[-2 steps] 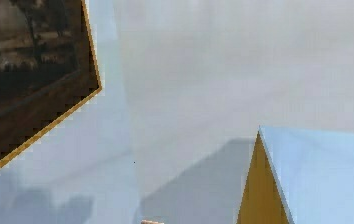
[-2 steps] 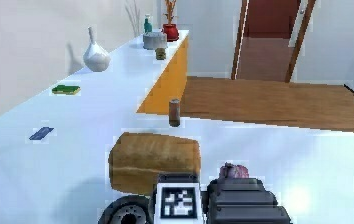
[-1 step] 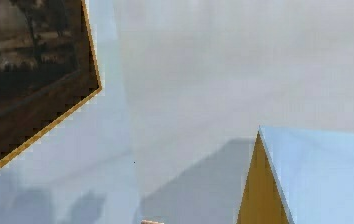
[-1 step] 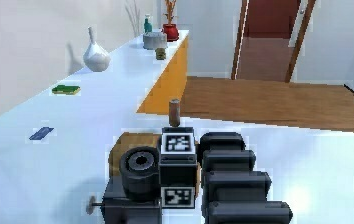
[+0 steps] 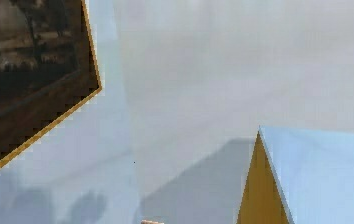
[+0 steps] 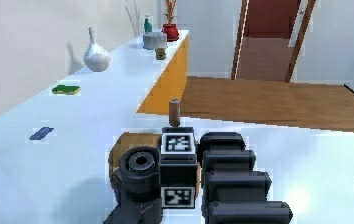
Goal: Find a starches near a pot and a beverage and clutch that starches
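My tool [image 6: 135, 176] sits low and centre in the arm side view, a brown patch [image 6: 135, 140] behind it on the table [image 6: 45, 160]; I cannot tell how its fingers stand or whether it holds anything. Just above stands a brown cylinder [image 6: 174, 103]. Farther up-left lie a green sponge [image 6: 65, 90] and a white vase [image 6: 95, 55]. At the top a yellowish blob [image 6: 160, 52], likely the starches, sits beside a red pot [image 6: 170, 28] and a pale bottle [image 6: 148, 35]: straight up-frame, slightly left of my tool, well apart. The forward view adds a framed painting [image 5: 30, 80] and a table corner [image 5: 315, 170]
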